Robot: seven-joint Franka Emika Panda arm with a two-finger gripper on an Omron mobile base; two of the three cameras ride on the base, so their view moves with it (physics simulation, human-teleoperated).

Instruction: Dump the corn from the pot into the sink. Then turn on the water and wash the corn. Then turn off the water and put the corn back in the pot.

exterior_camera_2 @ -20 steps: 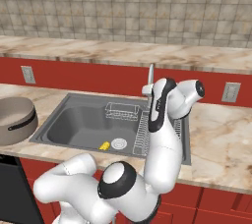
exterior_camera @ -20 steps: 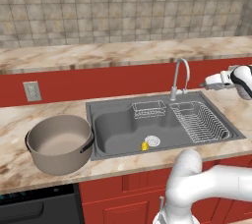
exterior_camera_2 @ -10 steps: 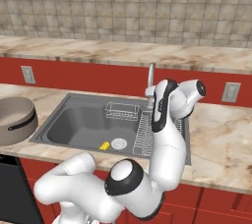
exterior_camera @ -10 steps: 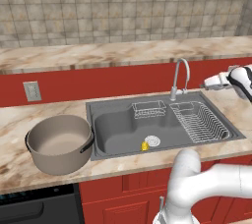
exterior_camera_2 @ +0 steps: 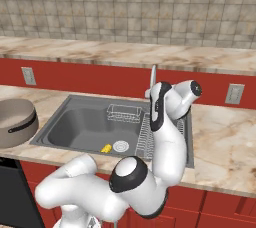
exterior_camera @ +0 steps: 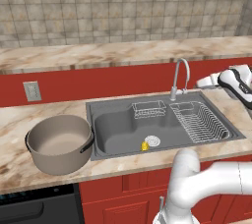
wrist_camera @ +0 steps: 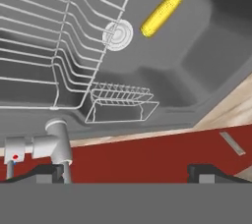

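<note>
The yellow corn (exterior_camera: 144,146) (wrist_camera: 162,13) lies on the floor of the dark grey sink (exterior_camera: 118,128) beside the round silver drain (exterior_camera: 152,141), and it also shows from the right base as the corn (exterior_camera_2: 106,148). The taupe pot (exterior_camera: 59,142) (exterior_camera_2: 15,122) stands upright on the counter left of the sink, with its beige inside showing. My gripper (exterior_camera: 202,82) (wrist_camera: 125,173) hovers high, just right of the faucet (exterior_camera: 179,76), pointing left across the sink. It is open, with its dark fingertips (wrist_camera: 47,171) far apart and nothing between them.
A wire dish rack (exterior_camera: 199,120) fills the sink's right basin, and a small wire basket (exterior_camera: 148,109) hangs at the back rim. The faucet's handle (wrist_camera: 17,149) sits close by my left fingertip. Red backsplash and a marble ledge run behind; an outlet (exterior_camera: 32,91) is on the wall.
My hand has crept slightly left toward the faucet. The corn, pot and rack have not moved.
</note>
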